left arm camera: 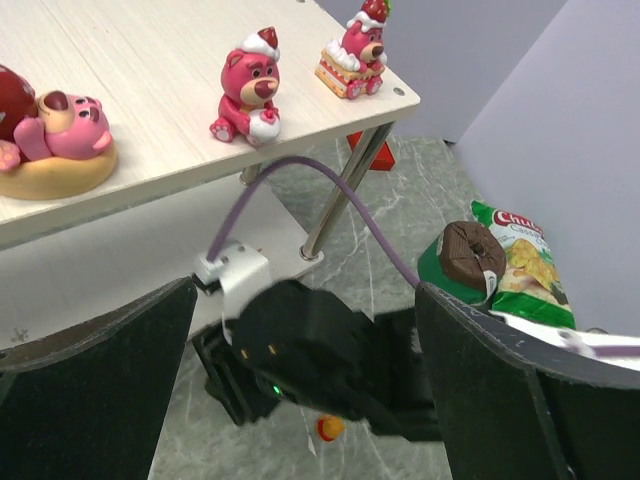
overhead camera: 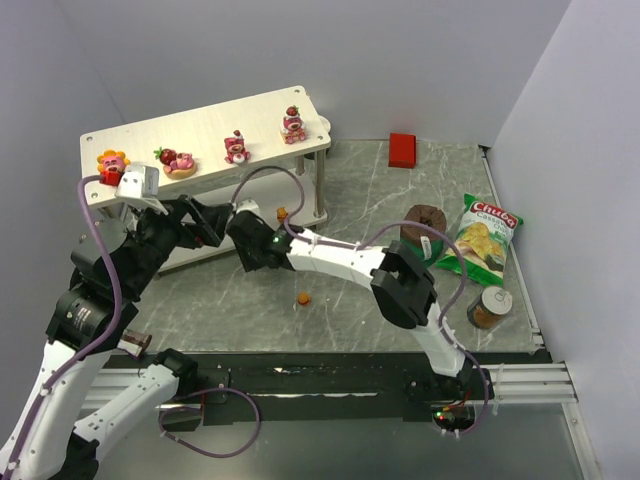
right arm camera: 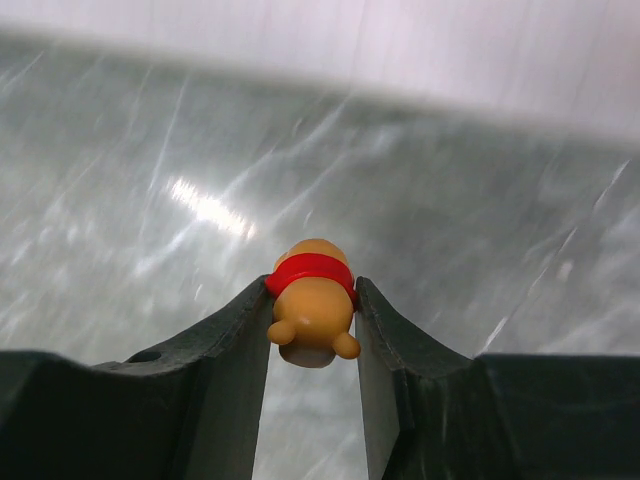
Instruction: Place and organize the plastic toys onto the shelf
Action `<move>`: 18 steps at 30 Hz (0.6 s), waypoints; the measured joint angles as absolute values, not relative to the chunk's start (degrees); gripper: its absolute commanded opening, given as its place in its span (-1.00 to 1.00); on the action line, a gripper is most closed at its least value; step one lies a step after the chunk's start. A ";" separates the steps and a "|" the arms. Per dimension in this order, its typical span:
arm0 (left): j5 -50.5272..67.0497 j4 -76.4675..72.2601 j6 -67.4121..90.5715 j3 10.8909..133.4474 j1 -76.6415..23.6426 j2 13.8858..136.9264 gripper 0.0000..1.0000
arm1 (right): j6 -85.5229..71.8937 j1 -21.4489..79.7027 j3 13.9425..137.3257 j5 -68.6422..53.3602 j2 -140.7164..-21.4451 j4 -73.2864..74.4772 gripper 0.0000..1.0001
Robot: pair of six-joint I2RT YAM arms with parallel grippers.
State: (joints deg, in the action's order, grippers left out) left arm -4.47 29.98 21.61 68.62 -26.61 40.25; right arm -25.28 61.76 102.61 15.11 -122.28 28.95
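One tiny orange plastic bear with a red shirt [right arm camera: 312, 310] is pinched in the right gripper [right arm camera: 311, 288], above the grey marbled tabletop [right arm camera: 150, 200] beside the pale wooden two-tier shelf [overhead camera: 200, 133]. Clear the board edge before setting down; left gripper [left arm camera: 305, 290] gapes empty.

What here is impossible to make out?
Right wrist view: the tiny orange bear pinched in the right tool faces away; its face is hidden.
Top view: that tool and bear are buried under the right arm's wrist.
Left wrist view: the lying strawberry bear is cut by the left edge.
Top view: the shelf's lower tier, mostly under its top board.
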 measured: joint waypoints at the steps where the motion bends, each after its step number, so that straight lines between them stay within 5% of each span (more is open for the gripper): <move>1: -4.47 29.95 21.39 68.97 -26.61 40.40 0.93 | -24.45 60.80 104.92 14.92 -124.01 29.08 -0.81; 18: -5.93 30.26 19.42 69.78 -26.61 41.69 0.93 | -18.11 56.31 123.07 12.56 -136.07 31.83 -0.79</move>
